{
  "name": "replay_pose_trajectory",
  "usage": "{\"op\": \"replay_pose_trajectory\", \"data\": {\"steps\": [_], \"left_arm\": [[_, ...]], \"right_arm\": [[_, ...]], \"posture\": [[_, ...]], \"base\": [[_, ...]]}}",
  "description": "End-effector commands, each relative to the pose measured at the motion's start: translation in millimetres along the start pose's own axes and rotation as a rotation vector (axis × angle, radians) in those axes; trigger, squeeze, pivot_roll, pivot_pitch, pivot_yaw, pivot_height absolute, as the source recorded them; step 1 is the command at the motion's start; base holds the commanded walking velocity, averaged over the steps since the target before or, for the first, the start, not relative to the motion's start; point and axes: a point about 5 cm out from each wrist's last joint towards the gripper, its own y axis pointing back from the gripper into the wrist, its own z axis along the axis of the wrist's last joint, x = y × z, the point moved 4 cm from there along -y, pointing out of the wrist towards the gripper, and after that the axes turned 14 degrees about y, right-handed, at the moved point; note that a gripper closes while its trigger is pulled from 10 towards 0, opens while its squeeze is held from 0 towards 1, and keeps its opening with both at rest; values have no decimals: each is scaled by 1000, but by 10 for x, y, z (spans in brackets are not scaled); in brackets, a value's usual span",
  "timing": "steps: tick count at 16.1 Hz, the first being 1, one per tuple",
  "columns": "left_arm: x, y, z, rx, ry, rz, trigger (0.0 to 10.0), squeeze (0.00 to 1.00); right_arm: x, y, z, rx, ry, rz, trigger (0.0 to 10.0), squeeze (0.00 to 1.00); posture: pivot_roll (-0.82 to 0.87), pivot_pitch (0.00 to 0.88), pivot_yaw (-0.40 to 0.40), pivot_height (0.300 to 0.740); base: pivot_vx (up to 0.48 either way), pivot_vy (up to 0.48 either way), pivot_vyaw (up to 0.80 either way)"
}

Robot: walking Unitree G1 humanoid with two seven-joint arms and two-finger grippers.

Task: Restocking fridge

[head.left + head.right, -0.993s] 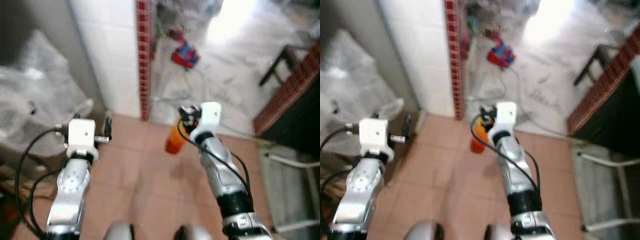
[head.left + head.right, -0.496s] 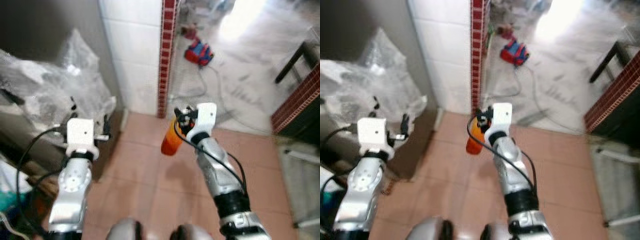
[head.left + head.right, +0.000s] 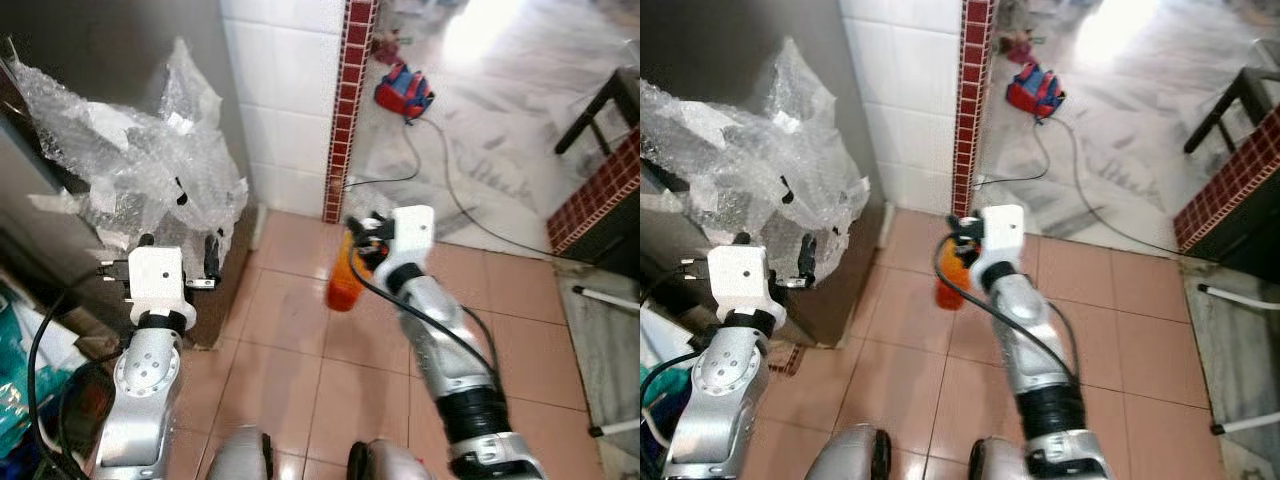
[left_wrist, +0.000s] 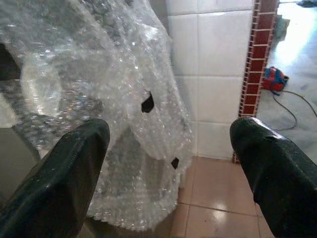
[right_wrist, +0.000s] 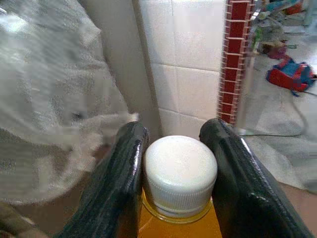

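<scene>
Head views, left to right: one sheet of bubble wrap (image 3: 140,150) on the grey fridge (image 3: 90,60), left gripper (image 4: 168,168) spread wide and empty before it, then one orange bottle (image 3: 343,282) over the floor tiles (image 3: 300,370). Right gripper (image 5: 179,163) pinches its neck; the right wrist view adds the white cap (image 5: 180,167). One red bag (image 3: 403,90) lies beyond.

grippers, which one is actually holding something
The right gripper: its fingers clamp the white-capped neck of an orange bottle. The left gripper is open and empty, facing bubble wrap.
</scene>
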Motion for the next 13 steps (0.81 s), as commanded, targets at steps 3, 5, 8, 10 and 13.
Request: {"op": "replay_pose_trajectory", "data": {"steps": [3, 5, 8, 10, 13], "left_arm": [[94, 15, 32, -2, 12, 47, 10000, 0], [115, 35, -17, 18, 28, 51, 10000, 0], [114, 3, -22, 26, 30, 43, 10000, 0], [107, -7, -33, 35, 37, 40, 10000, 0], [92, -13, -40, 37, 34, 36, 10000, 0]], "right_arm": [[-49, 15, 81, -34, 19, -11, 10000, 0], [-57, 12, 63, -27, 16, -20, 10000, 0], [-72, 2, 56, -27, 1, -30, 10000, 0], [-75, -6, 65, -30, 2, -29, 10000, 0], [-85, -12, 67, -31, 5, -30, 10000, 0]], "posture": [[125, 151, -45, 740], [122, 143, -49, 740], [120, 137, -46, 740], [117, 141, -48, 740], [119, 134, -53, 740]], "base": [[0, 0, 794], [0, 0, 784], [0, 281, 0], [0, 480, 0], [0, 480, 0]]}}
